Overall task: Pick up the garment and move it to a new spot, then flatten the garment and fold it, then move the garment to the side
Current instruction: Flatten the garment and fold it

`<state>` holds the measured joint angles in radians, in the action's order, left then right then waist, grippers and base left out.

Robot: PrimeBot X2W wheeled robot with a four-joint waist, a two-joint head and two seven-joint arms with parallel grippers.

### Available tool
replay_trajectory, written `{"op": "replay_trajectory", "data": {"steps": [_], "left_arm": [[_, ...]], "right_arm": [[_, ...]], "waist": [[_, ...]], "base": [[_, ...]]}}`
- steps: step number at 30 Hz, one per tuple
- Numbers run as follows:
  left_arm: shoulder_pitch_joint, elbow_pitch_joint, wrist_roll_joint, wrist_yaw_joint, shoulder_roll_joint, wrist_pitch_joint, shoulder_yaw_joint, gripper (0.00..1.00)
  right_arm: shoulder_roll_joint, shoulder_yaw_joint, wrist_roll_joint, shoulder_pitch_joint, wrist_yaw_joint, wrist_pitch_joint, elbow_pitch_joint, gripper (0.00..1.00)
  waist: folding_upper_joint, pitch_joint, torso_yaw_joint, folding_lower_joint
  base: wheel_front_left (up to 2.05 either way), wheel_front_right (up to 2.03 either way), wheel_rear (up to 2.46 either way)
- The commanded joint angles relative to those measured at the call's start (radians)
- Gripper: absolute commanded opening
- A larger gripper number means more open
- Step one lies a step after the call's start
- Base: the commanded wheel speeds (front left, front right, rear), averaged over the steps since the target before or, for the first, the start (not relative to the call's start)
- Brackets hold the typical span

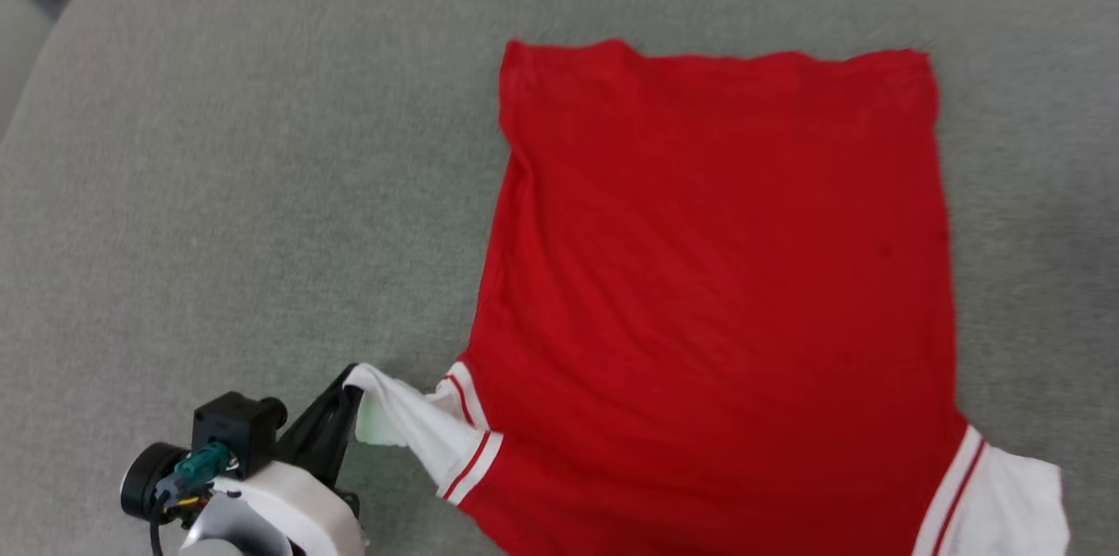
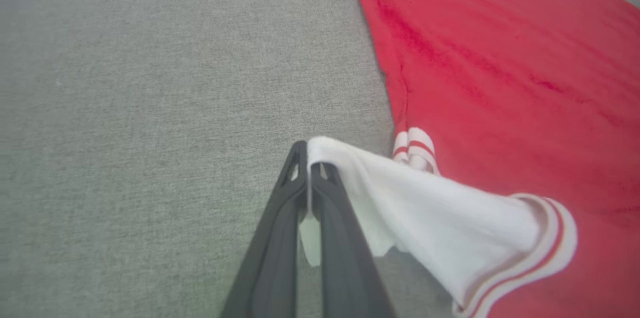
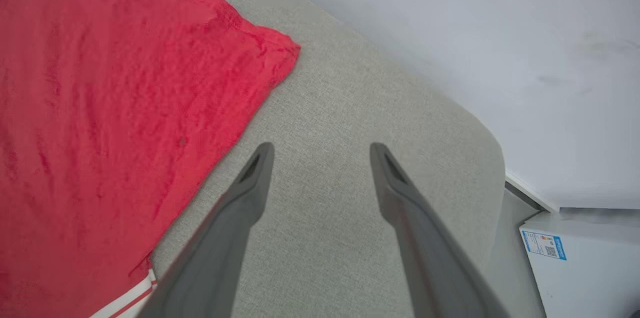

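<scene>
Between the closed fingers of the left gripper (image 2: 308, 158), the garment (image 1: 717, 276)'s white sleeve is pinched, body spread beyond. Right gripper (image 3: 321, 150) gapes empty alongside. Looks like flattening; next, probably draw that sleeve outward.

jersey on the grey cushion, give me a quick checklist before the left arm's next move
1. left gripper shut on the tip of the white sleeve: ok.
2. right gripper open, over bare grey cushion, off the fabric: ok.
3. jersey body spread flat: ok, slight ripples.
4. held sleeve lying flat: not ok, bunched and twisted.
5. other sleeve flat: cannot tell, cut by the head view's edge.
</scene>
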<state>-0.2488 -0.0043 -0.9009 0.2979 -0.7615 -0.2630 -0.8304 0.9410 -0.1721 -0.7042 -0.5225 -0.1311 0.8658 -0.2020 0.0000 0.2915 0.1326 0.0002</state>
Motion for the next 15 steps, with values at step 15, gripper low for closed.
{"op": "replay_trajectory", "data": {"steps": [15], "left_arm": [[-0.086,-0.044,0.154,-0.032,0.117,-0.002,0.086,0.0]], "right_arm": [[-0.187,-0.139,0.15,-0.55,0.001,0.422,0.391,1.0]], "waist": [[0.0,0.323,0.186,-0.0002]], "base": [[0.0,0.0,0.0]]}}
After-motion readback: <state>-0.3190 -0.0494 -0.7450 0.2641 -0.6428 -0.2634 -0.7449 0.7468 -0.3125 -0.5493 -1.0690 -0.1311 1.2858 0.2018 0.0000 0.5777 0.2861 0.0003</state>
